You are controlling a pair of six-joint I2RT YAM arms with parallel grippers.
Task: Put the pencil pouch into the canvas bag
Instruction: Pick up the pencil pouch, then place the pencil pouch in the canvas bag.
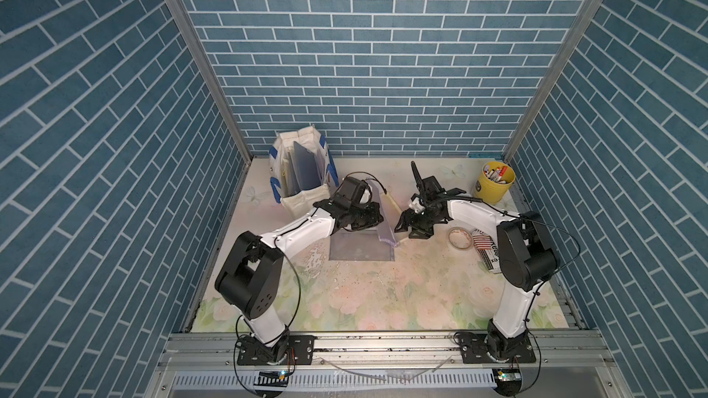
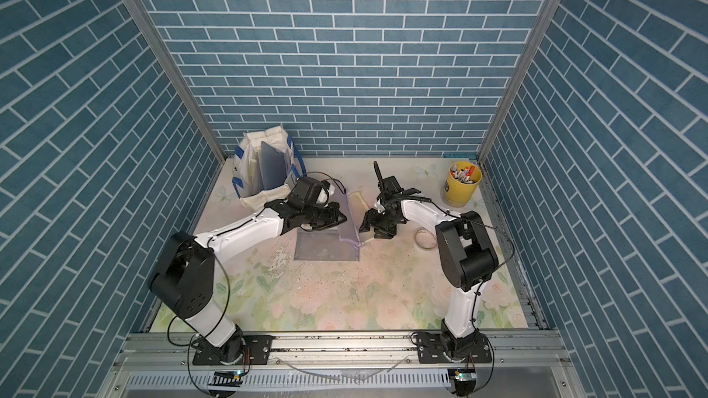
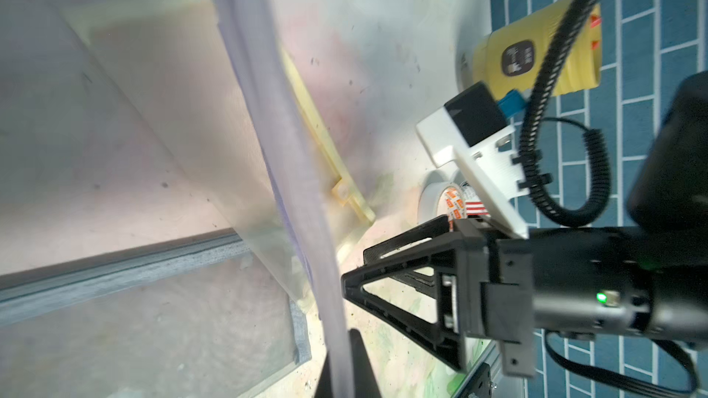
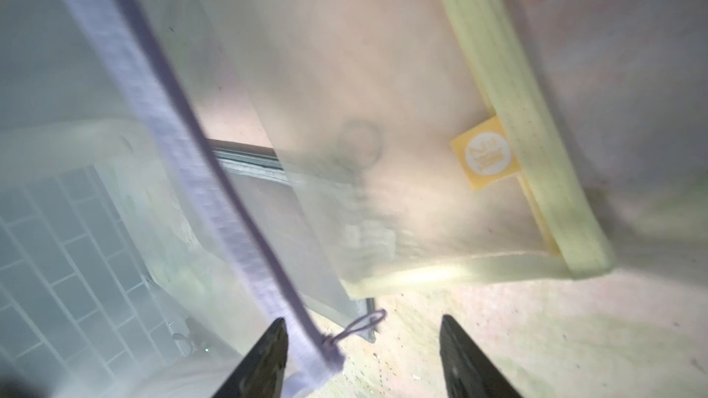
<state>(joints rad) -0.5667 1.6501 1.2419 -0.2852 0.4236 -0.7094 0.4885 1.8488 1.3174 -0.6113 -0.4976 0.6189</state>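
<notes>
Purple-trimmed pencil pouch [image 1: 383,220] is raised on edge mid-desk [image 1: 383,300], well apart from the canvas bag [image 1: 299,202].
Left gripper [image 3: 343,361] jaws are clamped on the thin trim. Right gripper [image 4: 364,338] jaws stand apart beside the zip-pull end. Risks: limp mesh slips free, drags the yellow-trimmed pouch [image 4: 517,109] under it, or catches the grey sheet [image 1: 304,170] in the bag mouth.

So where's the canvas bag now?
The canvas bag stands at the table's far left corner by the brick wall, in both top views, just beyond the left arm.
</notes>
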